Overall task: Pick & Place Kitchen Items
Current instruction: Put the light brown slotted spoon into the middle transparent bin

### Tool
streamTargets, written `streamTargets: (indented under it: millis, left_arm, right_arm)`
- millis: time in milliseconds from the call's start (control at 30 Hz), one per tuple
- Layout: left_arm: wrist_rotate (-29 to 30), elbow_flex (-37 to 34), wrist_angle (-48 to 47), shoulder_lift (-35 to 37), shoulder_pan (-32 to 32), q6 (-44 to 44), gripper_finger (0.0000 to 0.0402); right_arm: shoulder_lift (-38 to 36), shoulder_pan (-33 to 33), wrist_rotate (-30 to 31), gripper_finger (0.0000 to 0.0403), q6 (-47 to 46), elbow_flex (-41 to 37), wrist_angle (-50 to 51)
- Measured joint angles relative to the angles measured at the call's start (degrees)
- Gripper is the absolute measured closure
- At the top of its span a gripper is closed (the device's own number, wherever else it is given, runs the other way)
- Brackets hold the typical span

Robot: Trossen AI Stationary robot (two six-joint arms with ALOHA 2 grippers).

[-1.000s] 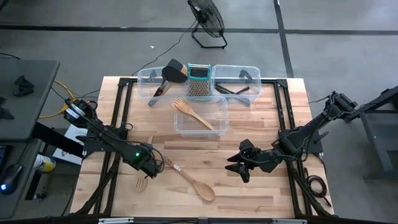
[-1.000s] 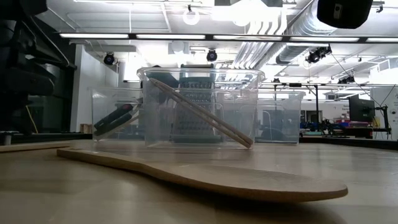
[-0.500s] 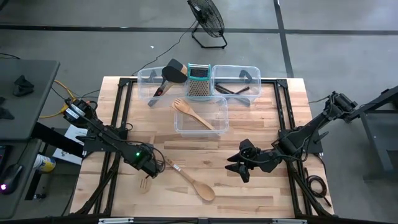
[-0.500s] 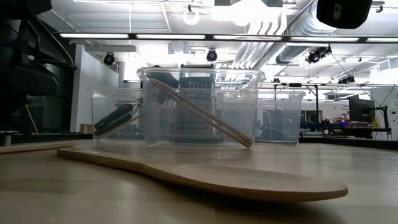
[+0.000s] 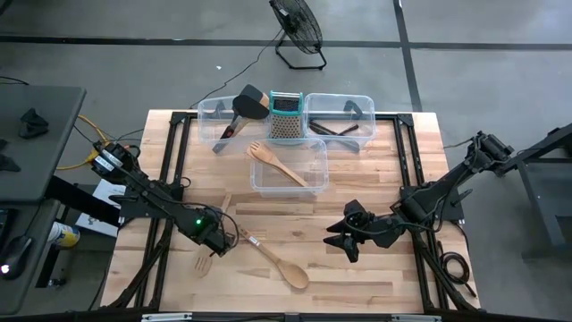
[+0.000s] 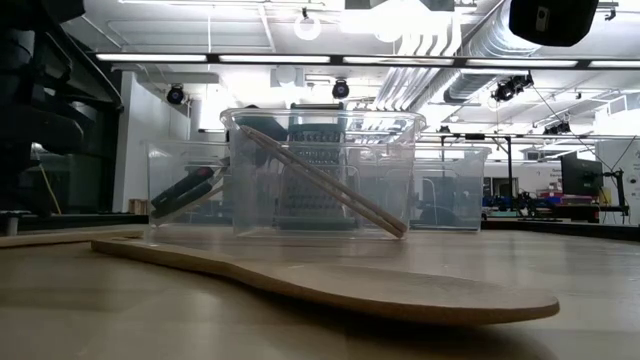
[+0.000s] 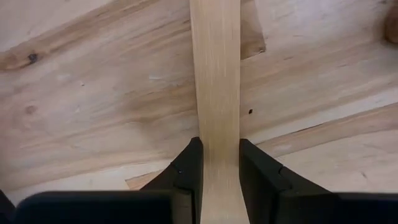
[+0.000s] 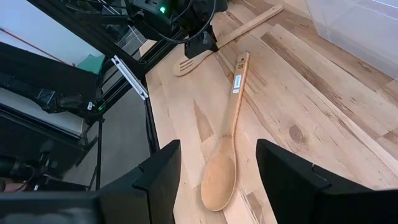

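High view put the left claw low on the bench, toward its near left part, clenched on the handle of a slotted wooden spatula. The spatula's head lay on the near side of the claw and its handle tip poked out on the far side. From the left wrist view, both dark fingers pressed flat against the sides of the pale handle, with bare planks all around it. Just to the claw's right a wooden spoon lay slanted, bowl toward the near edge, close to but apart from the spatula. Between that spoon and the near edge the boards stayed free.

Right claw hovered well apart on the spoon's other side, its fingers half open with nothing between them, the spoon's bowl ahead of it. Beyond both claws, toward the far edge, stood three clear bins, the nearest holding a wooden fork, with a broad open strip of bench before them.
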State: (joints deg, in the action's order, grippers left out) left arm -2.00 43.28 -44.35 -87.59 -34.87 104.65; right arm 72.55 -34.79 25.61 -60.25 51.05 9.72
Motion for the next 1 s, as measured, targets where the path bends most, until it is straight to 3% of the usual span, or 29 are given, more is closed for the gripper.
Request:
streamTargets:
  millis: [700,1000]
  left_arm:
    - [-0.7,7.1,0.0,10.2,-0.1,-13.0,0.0331]
    - [-0.6,12.3,5.5,12.5,-0.1,-21.6,0.0331]
  right_arm:
    - [0.0,0.0,0.0,0.0202,0.3,0.0,0.5]
    - [0.0,0.0,0.0,0.0202,1.1,0.0,0.4]
